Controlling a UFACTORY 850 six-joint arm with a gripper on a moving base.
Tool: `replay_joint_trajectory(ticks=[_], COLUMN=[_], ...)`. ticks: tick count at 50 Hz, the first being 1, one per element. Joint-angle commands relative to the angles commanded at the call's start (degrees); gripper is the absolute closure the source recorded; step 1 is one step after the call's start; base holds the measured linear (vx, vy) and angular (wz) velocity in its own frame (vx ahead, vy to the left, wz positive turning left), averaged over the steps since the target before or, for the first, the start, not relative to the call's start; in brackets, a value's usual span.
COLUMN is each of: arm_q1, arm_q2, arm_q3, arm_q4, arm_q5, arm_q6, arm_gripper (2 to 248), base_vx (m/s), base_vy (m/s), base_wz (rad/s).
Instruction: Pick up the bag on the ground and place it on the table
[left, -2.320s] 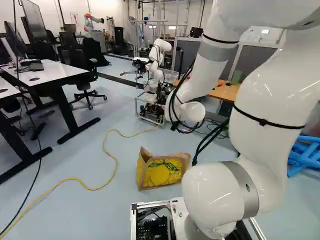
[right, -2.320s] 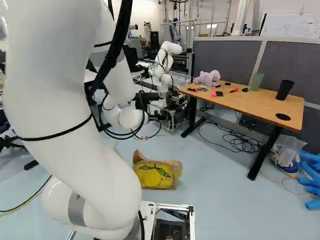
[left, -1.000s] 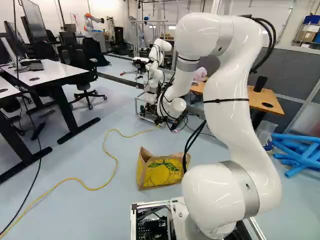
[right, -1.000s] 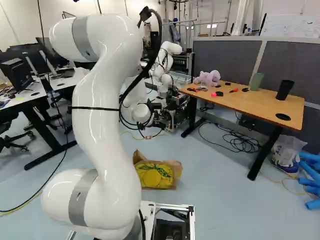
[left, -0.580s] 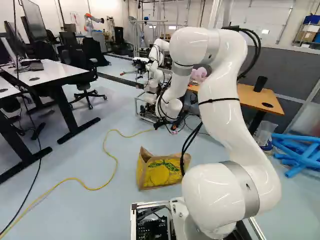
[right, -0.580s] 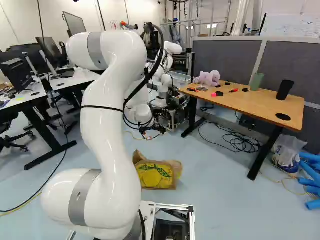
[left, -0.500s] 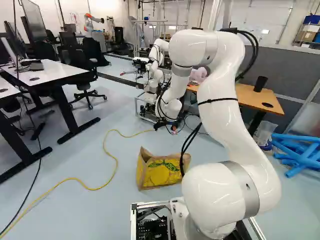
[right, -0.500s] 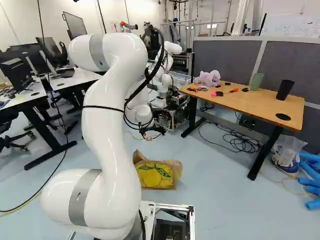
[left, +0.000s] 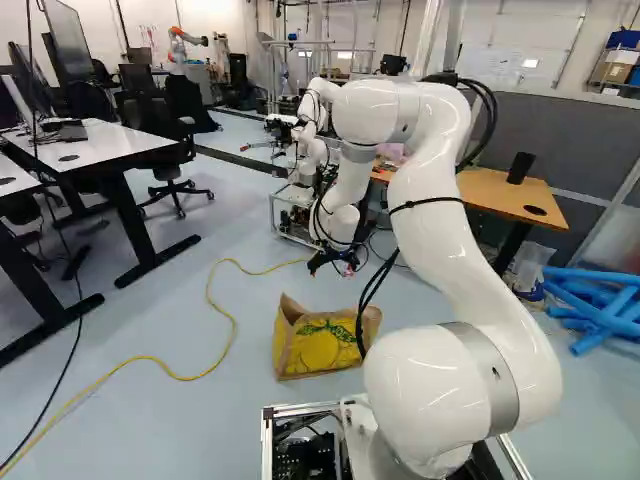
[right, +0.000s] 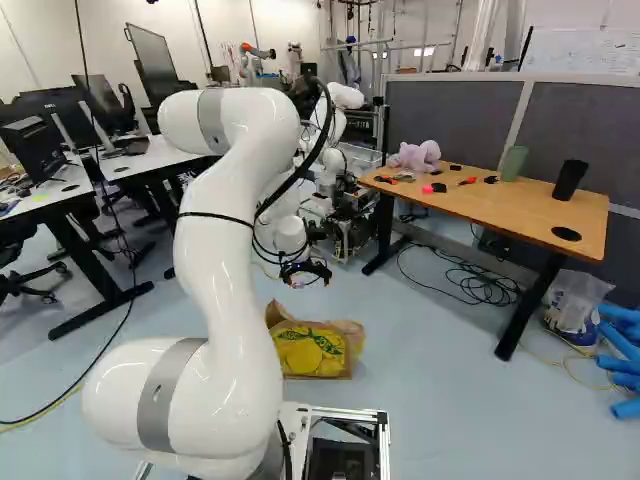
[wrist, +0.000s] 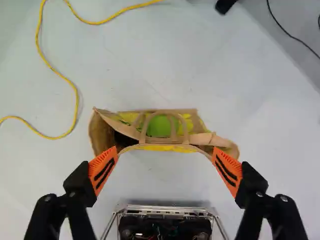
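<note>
Above the floor beyond the bag, the gripper (right: 305, 274) hangs from my arm in the right base view. The yellow and brown bag (left: 322, 345) stands on the floor ahead of the base, its top partly open. From the wrist view, the open gripper (wrist: 165, 154) has its orange pads (wrist: 103, 170) wide apart with nothing between them; the bag (wrist: 102, 134) lies below and ahead of the fingertips, handle loops showing over its mouth. The wooden table (right: 490, 208) stands at the right of the right base view.
A pink plush toy (right: 415, 156), a green cup (right: 514, 162) and a black cup (right: 570, 180) stand on the table. Another robot (left: 312, 130) is beyond my arm. A yellow cable (left: 232, 325) crosses the floor; blue tubes (left: 600, 310) lie at the right. White desks (left: 90, 145) stand left.
My arm has shifted somewhat toward the right base view's middle and its elbow has come down; the gripper has dropped lower lately. The base and the bag have stayed put.
</note>
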Motion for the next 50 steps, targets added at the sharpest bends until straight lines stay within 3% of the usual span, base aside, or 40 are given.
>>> replay_joint_trajectory(ticks=[36, 50], arm_q1=[0.00, 0.00], arm_q2=[-7.88, -10.94], arm_q3=[-5.26, -7.43], arm_q4=[10.64, 15.30], arm_q5=[-2.53, -2.54], arm_q6=[0.12, 6.71], arm_gripper=[3, 3], base_vx=[0.000, 0.000], base_vy=[0.000, 0.000], base_wz=[0.000, 0.000])
